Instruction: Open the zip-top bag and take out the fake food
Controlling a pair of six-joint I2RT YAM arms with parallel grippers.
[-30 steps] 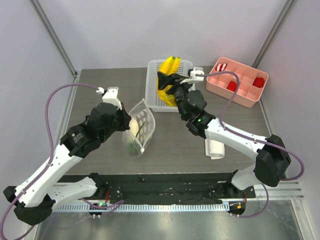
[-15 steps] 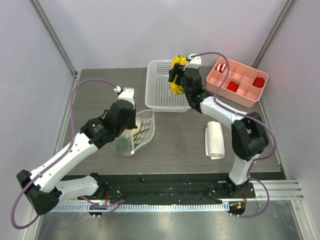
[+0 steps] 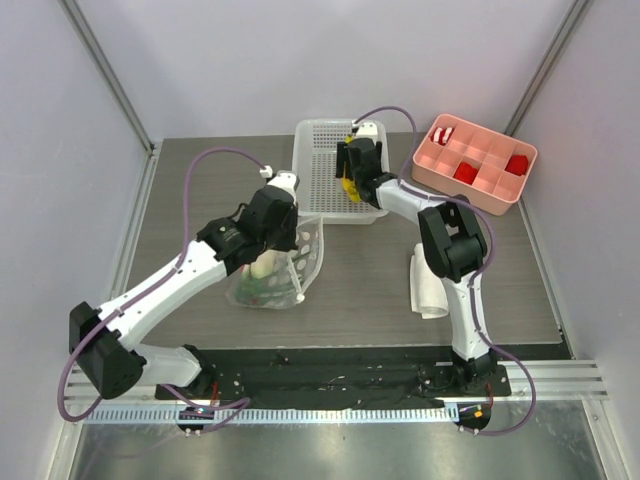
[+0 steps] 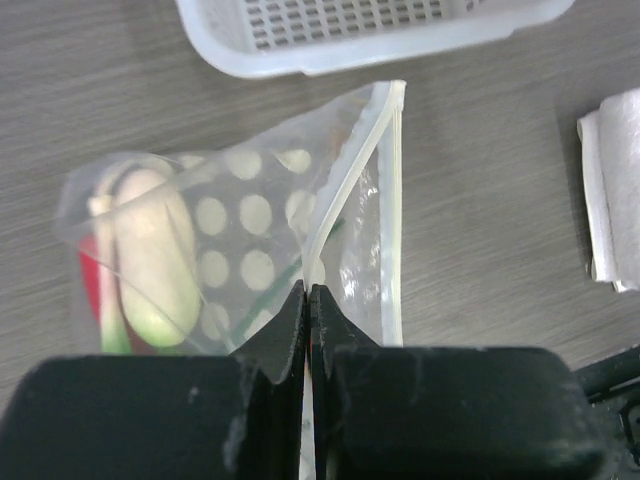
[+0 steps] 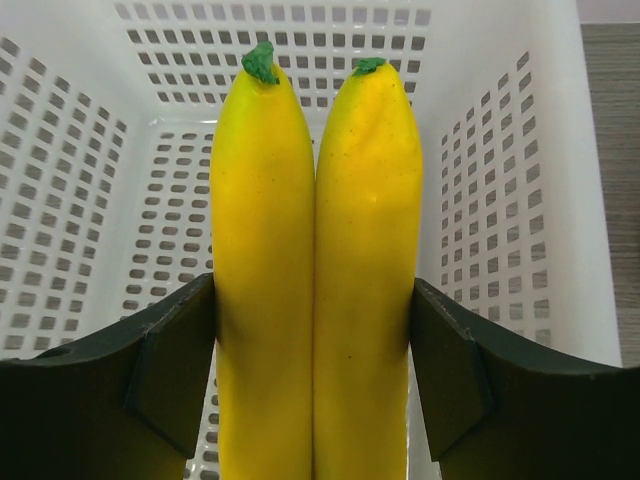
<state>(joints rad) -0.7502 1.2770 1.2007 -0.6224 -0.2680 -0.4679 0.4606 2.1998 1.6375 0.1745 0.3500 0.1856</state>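
Two yellow bananas (image 5: 315, 250) fill the gap between the fingers of my right gripper (image 5: 313, 345), their lower ends cut off by the frame. Those jaws stand wide, clamped on both sides of the fruit, with the white basket (image 5: 500, 150) beyond. My left gripper (image 4: 308, 300) is pressed together on the zip strip of the zip-top bag (image 4: 250, 230). Left of that pinch, a white radish (image 4: 150, 250) and something red blur through the dotted plastic. Far right, the rolled cloth (image 4: 615, 190) is cropped.

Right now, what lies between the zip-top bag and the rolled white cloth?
Only bare tabletop lies between zip-top bag and rolled white cloth, seen in the left wrist view.
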